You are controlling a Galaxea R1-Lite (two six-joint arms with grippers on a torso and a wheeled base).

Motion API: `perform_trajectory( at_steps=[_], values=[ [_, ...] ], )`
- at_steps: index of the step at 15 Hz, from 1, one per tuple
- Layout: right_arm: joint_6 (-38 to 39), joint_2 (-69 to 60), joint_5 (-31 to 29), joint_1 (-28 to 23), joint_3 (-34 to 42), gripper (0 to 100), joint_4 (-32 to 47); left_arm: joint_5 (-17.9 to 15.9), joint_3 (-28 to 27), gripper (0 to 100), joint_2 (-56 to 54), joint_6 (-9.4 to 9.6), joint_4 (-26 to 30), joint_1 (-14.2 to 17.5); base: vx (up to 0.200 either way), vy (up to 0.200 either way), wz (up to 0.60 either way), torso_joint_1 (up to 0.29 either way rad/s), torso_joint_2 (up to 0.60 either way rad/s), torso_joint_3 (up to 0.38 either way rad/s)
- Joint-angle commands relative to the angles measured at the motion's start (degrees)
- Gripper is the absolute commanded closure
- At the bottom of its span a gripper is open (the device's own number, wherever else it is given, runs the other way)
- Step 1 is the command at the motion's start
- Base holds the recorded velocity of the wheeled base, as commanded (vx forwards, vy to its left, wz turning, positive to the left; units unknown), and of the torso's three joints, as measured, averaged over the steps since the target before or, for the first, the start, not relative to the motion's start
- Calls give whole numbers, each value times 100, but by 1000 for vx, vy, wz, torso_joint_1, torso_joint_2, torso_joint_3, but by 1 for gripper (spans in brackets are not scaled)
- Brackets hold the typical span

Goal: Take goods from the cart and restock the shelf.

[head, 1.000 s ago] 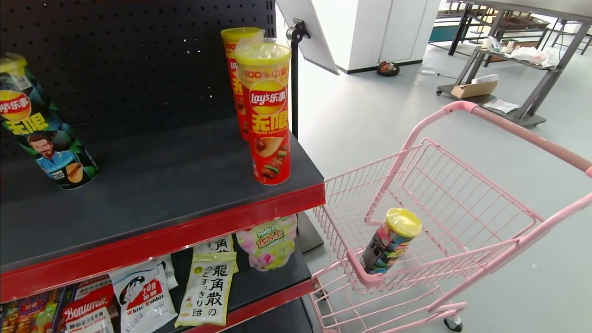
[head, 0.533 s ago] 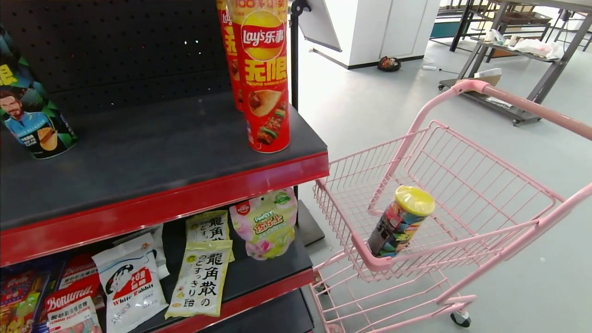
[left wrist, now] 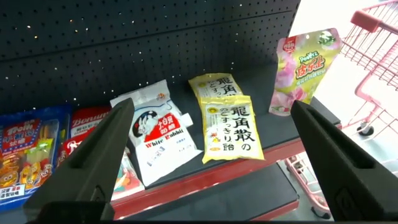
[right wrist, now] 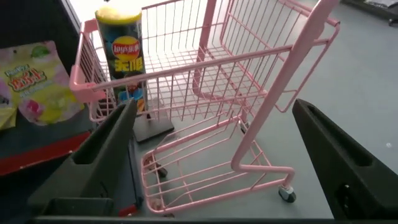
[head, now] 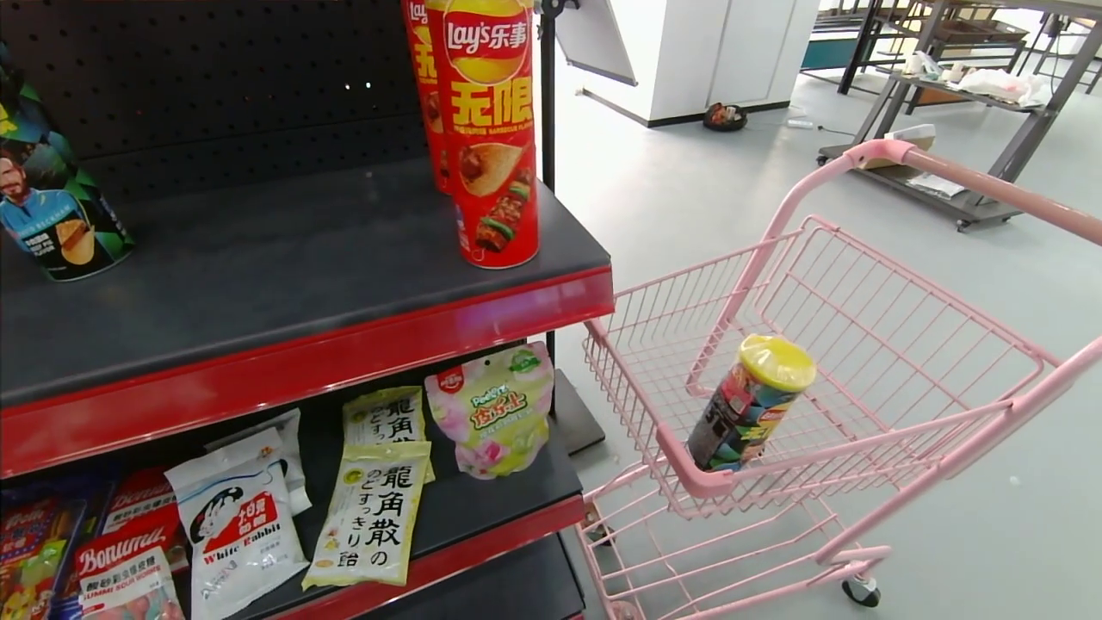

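While the left gripper (left wrist: 211, 106) faces the lower shelf (left wrist: 249, 168) with its fingers spread wide and nothing between them, the right gripper (right wrist: 212, 106) faces the pink shopping cart (right wrist: 273, 106), its fingers equally far apart and empty. One chip can (head: 749, 405) with a yellow lid stands in the cart's upper basket, in the front corner nearest the shelving; in the head view it looks tilted toward the front wire wall, though I cannot tell if it touches it. The upper shelf (head: 258, 258), a dark board with a red front lip, holds a tall red chip can (head: 495, 146) upright near its cart-side end, a second red can (head: 426, 86) just behind it against the pegboard, and a green and blue chip can (head: 56, 215) well apart at the far left. On the lower shelf lie a white candy bag (left wrist: 158, 134), two overlapping yellow lozenge bags (left wrist: 233, 127) beside it, and a pink and green pouch (left wrist: 305, 68) propped at the end nearest the cart.
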Motion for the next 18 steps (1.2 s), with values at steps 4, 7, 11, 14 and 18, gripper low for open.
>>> perform_trajectory(
  at_steps=[4, 7, 11, 14, 18],
  values=[
    [510, 4221, 789, 431, -2682, 0, -178, 2, 0, 0, 5, 0, -1, -6, 0, 0, 0, 0, 0, 0],
    [729, 6453, 1264, 475, -2260, 0, -2014, 2, 0, 0, 5, 0, -1, 2, 0, 0, 0, 0, 0, 0],
    [686, 7877, 1554, 483, -1786, 0, -3623, 2, 0, 0, 5, 0, -1, 2, 0, 0, 0, 0, 0, 0],
    [677, 8184, 1589, 773, -1786, 0, -3737, 2, 0, 0, 5, 0, -1, 2, 0, 0, 0, 0, 0, 0],
    [694, 8431, 1589, 1046, -1812, 0, -3983, 2, 0, 0, 5, 0, -1, 2, 0, 0, 0, 0, 0, 0]
  ],
)
